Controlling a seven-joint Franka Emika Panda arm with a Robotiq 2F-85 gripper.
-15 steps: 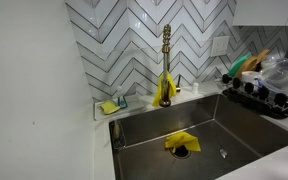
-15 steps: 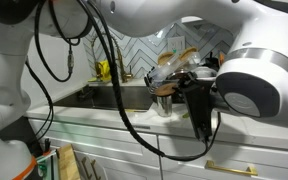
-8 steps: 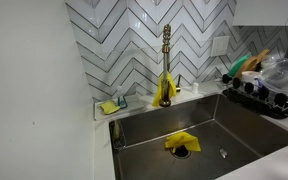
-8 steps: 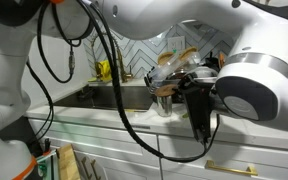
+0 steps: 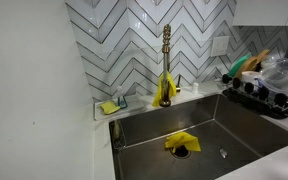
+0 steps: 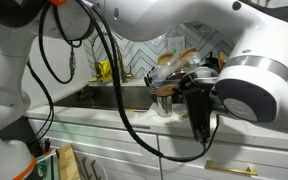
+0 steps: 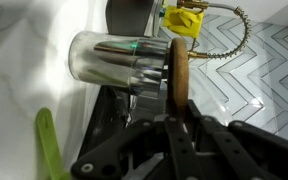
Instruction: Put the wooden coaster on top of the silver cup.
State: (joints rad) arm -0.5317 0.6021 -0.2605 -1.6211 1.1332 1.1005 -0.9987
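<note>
here, one silver cup [image 7: 112, 60] and one wooden coaster [image 7: 179, 68] meet at a kitchen counter: in the wrist view the coaster stands edge-on against the cup's open mouth, the cup's body stretching away to the left of the picture. the single gripper [image 7: 180, 115] comes up from the bottom of that view, its jaws closed on the coaster's rim, one dark finger on either face of the disc. whether the coaster's weight already rests on the cup cannot be told.

around them: one gold faucet [image 5: 166, 60] with a coiled spring neck rises behind one steel sink [image 5: 244, 125], against a wall of white herringbone tile [image 5: 134, 40]. two yellow cloths show in an exterior view, one crumpled over the drain [image 5: 181, 142], one draped at the faucet's base [image 5: 164, 92]. one yellow sponge [image 5: 108, 107] sits in a small holder on the ledge beside the basin, and one dark dish rack [image 5: 269, 95], piled with items too jumbled to count, stands at the far end of the sink. a single green strip [image 7: 48, 145] lies in the lower corner of the wrist view; what it is cannot be told.

in an exterior view the robot arm [image 6: 249, 85] and its black cable [image 6: 114, 80] fill most of the picture and hide much of the counter, leaving only a small glimpse of cup and coaster.
</note>
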